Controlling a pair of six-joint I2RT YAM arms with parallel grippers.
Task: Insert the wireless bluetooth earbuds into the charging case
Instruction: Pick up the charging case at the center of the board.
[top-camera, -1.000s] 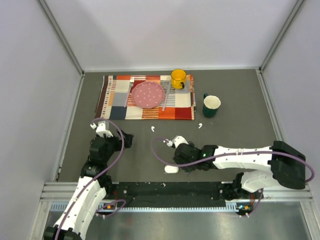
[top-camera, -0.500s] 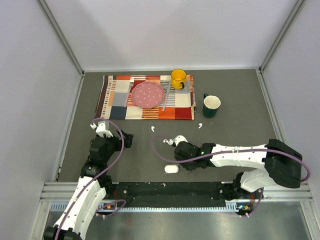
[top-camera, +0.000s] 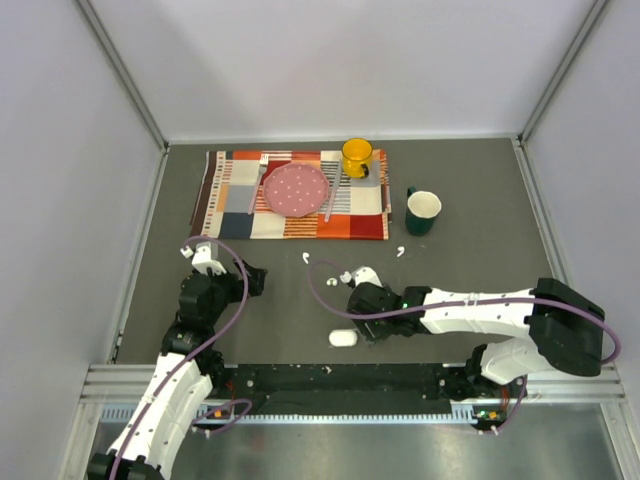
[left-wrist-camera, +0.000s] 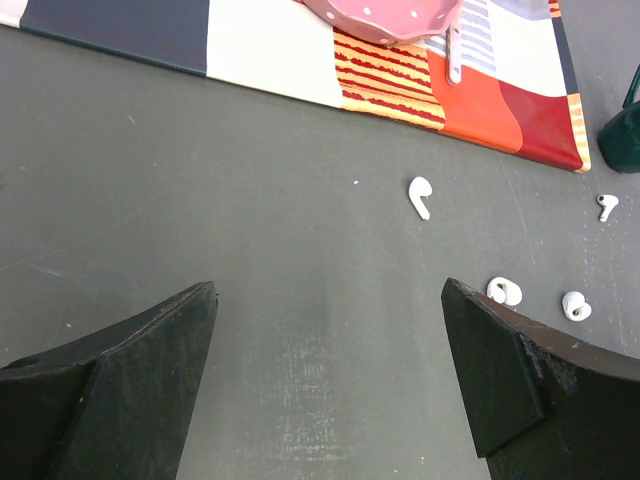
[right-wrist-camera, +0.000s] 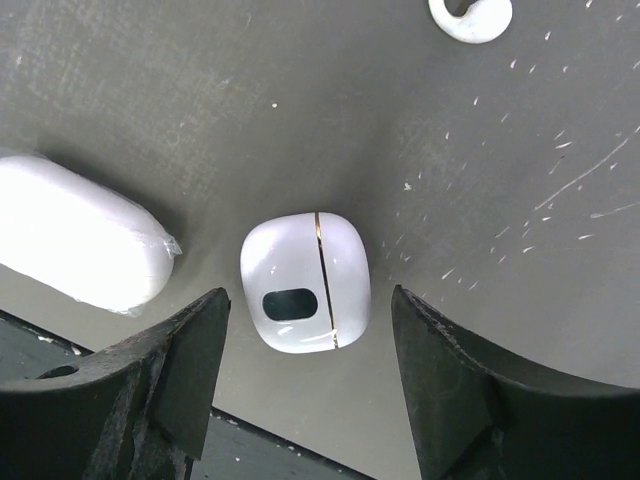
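White charging case (right-wrist-camera: 305, 295) lies untouched between the parted right jaws.

Earbud (top-camera: 304, 257) near patchwork placemat (top-camera: 230, 190)

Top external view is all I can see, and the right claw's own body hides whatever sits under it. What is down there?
Observer: A small white charging case lies on the table under the right gripper, between its fingers.
Operator: Is the claw squeezing it?
Observer: No. The fingers stand open, with a gap to the case on each side.
Operator: Is the case open?
Observer: It looks closed: along its gold seam the two halves sit shut together.
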